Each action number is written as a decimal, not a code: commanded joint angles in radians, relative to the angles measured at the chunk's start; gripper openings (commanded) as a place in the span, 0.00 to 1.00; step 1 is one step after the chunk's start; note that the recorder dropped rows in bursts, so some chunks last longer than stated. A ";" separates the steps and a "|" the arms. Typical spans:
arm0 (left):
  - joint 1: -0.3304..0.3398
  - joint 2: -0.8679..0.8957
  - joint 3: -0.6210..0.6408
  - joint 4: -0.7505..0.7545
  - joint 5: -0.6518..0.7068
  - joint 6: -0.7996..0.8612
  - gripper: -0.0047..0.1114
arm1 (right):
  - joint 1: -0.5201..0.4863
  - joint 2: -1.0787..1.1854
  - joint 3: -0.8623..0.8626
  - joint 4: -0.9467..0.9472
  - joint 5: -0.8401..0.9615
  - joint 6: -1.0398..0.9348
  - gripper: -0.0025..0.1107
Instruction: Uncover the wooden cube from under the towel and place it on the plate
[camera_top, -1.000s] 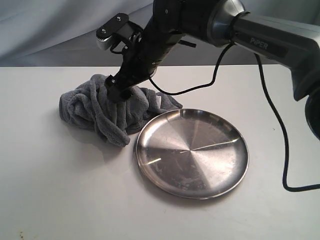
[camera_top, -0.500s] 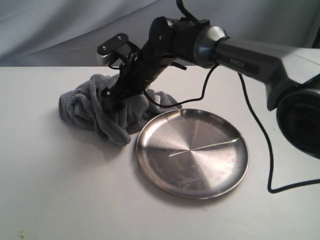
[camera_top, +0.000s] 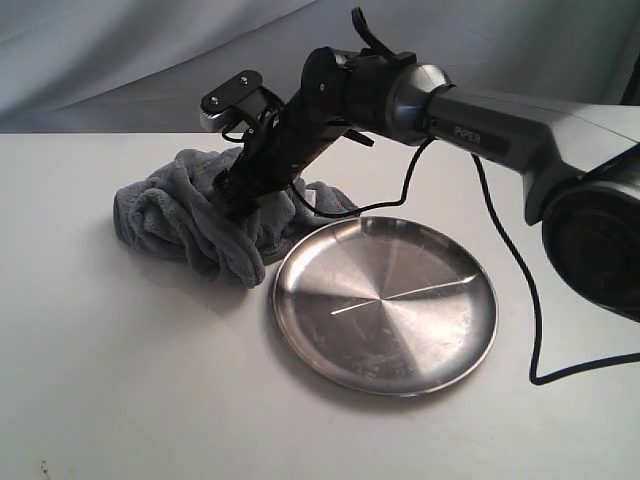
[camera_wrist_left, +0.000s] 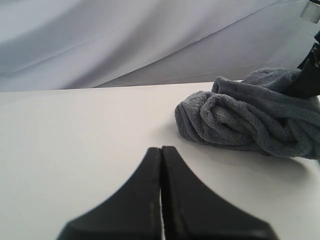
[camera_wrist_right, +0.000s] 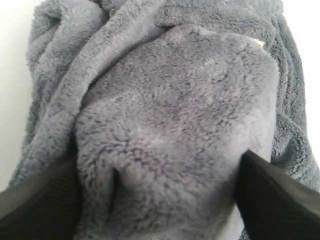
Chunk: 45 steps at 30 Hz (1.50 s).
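The dark grey towel (camera_top: 185, 215) lies bunched on the white table, just left of the round steel plate (camera_top: 385, 305), whose dish holds nothing. My right gripper (camera_top: 235, 195) reaches down into the top of the heap. In the right wrist view its fingers (camera_wrist_right: 35, 197) stand wide, closing on a thick bulge of the towel (camera_wrist_right: 175, 100). The wooden cube is hidden. My left gripper (camera_wrist_left: 161, 150) is shut and empty, raised over bare table, well short of the towel (camera_wrist_left: 240, 117).
The right arm (camera_top: 480, 120) spans from the right edge over the plate's far side, with a black cable (camera_top: 535, 300) hanging down to the table. A pale cloth backdrop (camera_top: 120, 60) stands behind the table.
The right gripper has moved down into the towel; the heap's left edge has slid leftward. The plate has not moved.
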 joint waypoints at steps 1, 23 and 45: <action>-0.005 -0.004 0.005 0.000 -0.007 -0.006 0.04 | 0.003 0.013 0.004 0.012 0.014 -0.003 0.38; -0.005 -0.004 0.005 0.000 -0.007 -0.005 0.04 | 0.003 -0.160 0.004 -0.015 0.197 -0.028 0.02; -0.005 -0.004 0.005 0.000 -0.007 -0.005 0.04 | 0.025 -0.212 0.004 -0.012 0.094 -0.143 0.02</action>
